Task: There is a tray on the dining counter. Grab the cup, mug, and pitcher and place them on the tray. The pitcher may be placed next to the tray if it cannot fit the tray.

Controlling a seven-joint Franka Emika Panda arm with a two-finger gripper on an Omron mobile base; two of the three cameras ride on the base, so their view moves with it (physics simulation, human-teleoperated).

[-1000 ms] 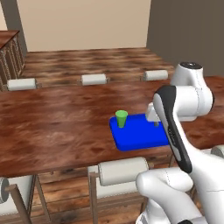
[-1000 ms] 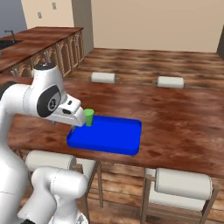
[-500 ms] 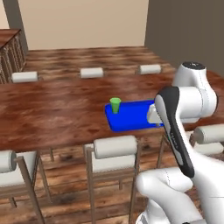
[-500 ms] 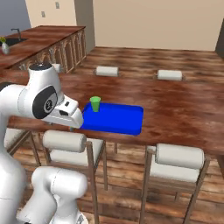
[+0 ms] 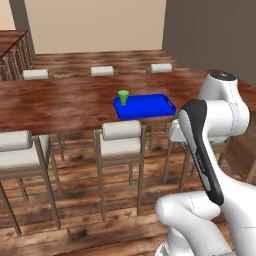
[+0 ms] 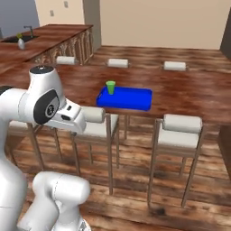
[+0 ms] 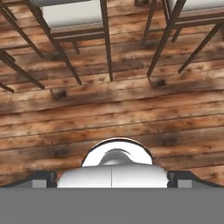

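Left base view shows the tray (image 5: 146,106) lying at the near edge of the desk (image 5: 60,102), towards its right end. On the tray's far left corner the cup (image 5: 123,97) stands upright. Stools (image 5: 121,137) with pale cushions line the desk's near and far sides, one tucked just below the tray. Right base view has the same tray (image 6: 126,99) with the cup (image 6: 110,87) on it. Hand view looks down at the plank floor (image 7: 131,118) and stool legs; the jaws (image 7: 112,177) stand wide apart, holding nothing.
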